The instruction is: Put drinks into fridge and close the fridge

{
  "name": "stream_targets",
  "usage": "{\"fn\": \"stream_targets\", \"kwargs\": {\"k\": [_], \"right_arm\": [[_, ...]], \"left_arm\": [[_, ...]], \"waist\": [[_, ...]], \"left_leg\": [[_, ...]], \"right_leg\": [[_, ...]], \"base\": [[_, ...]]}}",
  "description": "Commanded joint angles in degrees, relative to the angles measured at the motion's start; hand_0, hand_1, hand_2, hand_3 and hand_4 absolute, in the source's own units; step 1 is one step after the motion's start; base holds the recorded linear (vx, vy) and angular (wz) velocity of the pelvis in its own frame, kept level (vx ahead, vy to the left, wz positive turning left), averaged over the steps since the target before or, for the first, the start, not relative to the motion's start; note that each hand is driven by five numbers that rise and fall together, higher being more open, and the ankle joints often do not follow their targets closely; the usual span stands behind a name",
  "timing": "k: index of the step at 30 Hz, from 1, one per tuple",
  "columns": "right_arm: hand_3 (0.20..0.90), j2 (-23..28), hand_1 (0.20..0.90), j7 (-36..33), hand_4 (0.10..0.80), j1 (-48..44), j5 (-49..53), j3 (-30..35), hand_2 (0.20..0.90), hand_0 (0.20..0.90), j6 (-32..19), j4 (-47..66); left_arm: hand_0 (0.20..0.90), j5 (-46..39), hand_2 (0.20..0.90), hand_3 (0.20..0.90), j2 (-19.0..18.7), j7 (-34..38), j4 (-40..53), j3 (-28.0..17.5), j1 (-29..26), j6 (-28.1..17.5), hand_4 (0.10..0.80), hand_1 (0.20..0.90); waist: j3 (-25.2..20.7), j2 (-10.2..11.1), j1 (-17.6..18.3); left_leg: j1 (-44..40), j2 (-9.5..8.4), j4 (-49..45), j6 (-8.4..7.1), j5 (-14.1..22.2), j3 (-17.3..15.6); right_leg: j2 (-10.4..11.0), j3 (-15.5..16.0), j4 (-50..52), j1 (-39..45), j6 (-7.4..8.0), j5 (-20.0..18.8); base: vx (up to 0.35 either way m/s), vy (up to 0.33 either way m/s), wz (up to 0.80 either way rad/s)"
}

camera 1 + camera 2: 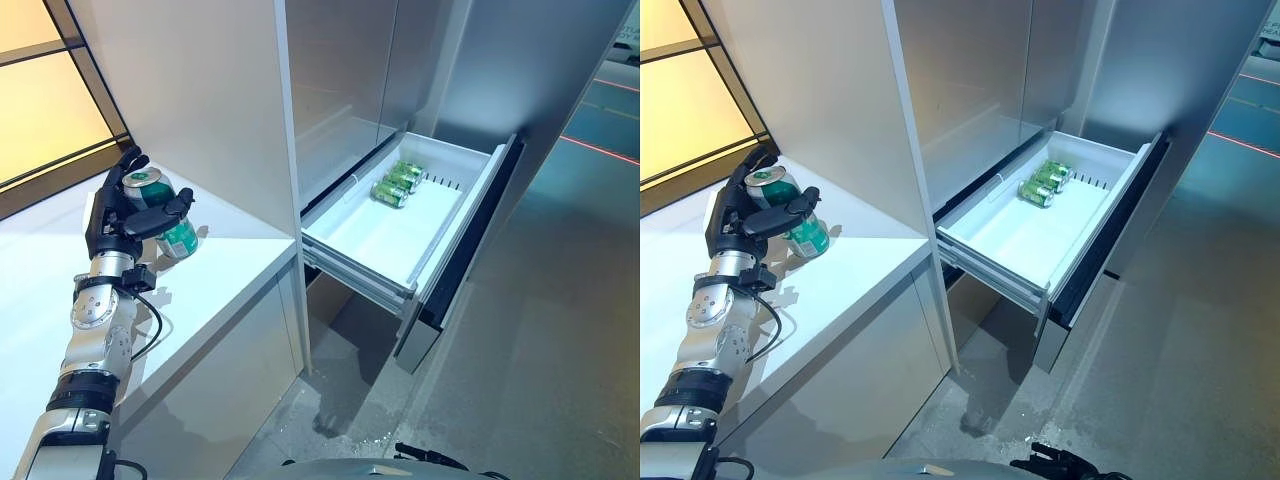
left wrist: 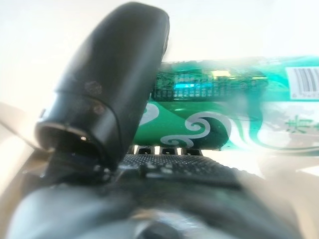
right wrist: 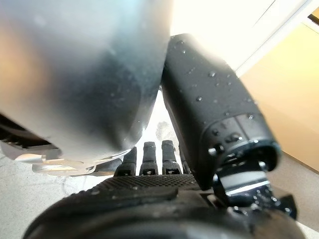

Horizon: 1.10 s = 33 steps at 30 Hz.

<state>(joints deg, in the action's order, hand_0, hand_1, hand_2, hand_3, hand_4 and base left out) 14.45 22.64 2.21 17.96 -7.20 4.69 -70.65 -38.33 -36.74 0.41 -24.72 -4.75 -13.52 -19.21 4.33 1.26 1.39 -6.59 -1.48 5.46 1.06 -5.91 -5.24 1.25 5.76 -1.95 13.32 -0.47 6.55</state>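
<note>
My left hand (image 1: 122, 215) is over the white counter (image 1: 230, 270) at the left, fingers and thumb curled round a green drink can (image 1: 178, 238). The can is tilted, silver top (image 1: 143, 180) up, its lower end clear of the counter. The left wrist view shows the same can (image 2: 209, 124) behind the thumb (image 2: 109, 84). The fridge drawer (image 1: 385, 240) stands pulled out at the middle right, with three green cans (image 1: 398, 182) lying on their sides at its back. My right hand (image 3: 149, 194) hangs low, fingers relaxed, holding nothing.
A tall grey cabinet wall (image 1: 200, 90) rises behind the counter, left of the fridge. The drawer's dark front panel (image 1: 470, 240) juts out over the grey floor (image 1: 560, 330). The front half of the drawer is bare white.
</note>
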Motion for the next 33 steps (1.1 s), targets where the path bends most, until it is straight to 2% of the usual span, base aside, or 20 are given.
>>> {"fn": "stream_targets", "kwargs": {"k": [1, 22, 33], "right_arm": [[0.900, 0.6, 0.900, 1.2, 0.800, 0.3, -0.5, -0.6, 0.900, 0.900, 0.4, -2.4], [0.900, 1.0, 0.900, 1.4, 0.800, 0.2, -0.8, -0.5, 0.900, 0.900, 0.2, -3.0], [0.900, 1.2, 0.900, 1.5, 0.800, 0.5, -0.8, -0.6, 0.900, 0.900, -0.3, -3.2]], "left_arm": [[0.900, -0.4, 0.900, 0.900, -1.7, 0.3, 6.0, -4.3, -7.9, -7.8, 0.800, 0.900], [0.900, 0.0, 0.900, 0.900, -2.3, 2.3, 4.9, -4.6, -8.7, -9.2, 0.800, 0.900], [0.900, 0.2, 0.900, 0.900, -4.0, 2.8, 4.3, -3.9, -11.0, -7.6, 0.800, 0.900]], "waist": [[-0.8, -2.3, -0.6], [-1.3, -2.5, -0.2], [-1.4, -2.6, 0.4]], "left_leg": [[-4.8, -2.62, -1.0, 2.70, 11.0, -1.8], [-5.0, -2.57, -0.8, 2.52, 10.9, -2.0], [-5.0, -2.50, -1.0, 2.56, 11.0, -2.5]], "right_leg": [[1.9, 1.1, 2.5, -6.6, 5.11, -3.9], [1.9, 1.1, 2.3, -6.3, 5.05, -3.9], [1.8, 0.6, 2.7, -6.6, 5.05, -3.9]], "base": [[0.000, 0.000, 0.00], [0.000, 0.000, 0.00], [0.000, 0.000, 0.00]]}}
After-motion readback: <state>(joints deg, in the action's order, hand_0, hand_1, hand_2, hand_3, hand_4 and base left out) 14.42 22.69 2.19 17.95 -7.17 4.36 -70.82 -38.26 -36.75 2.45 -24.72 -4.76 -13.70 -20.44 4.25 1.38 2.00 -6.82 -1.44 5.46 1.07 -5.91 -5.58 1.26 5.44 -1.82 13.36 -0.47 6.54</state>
